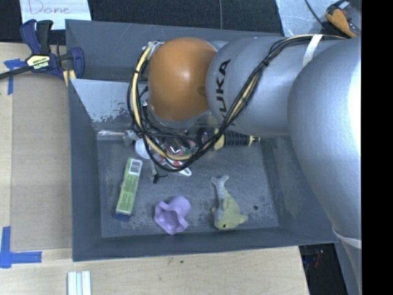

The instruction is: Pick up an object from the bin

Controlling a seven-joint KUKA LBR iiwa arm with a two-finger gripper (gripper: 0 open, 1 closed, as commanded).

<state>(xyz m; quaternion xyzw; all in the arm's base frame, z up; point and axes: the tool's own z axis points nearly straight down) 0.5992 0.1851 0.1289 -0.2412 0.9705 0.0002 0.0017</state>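
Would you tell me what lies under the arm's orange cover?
A reddish, shiny thing and some white pieces peek out among the cables; the rest beneath the cover is hidden. The green box, purple lump and toy fish lie clear of it.

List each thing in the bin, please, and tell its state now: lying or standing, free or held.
Green box: lying flat on the floor of the bin, left side, free.
Purple lump: crumpled, lying near the front wall, free.
Toy fish: lying near the front wall, tail toward the arm, free.
Things among the cables: partly hidden, their state unclear.
Arm: reaching down into the back part of the bin.
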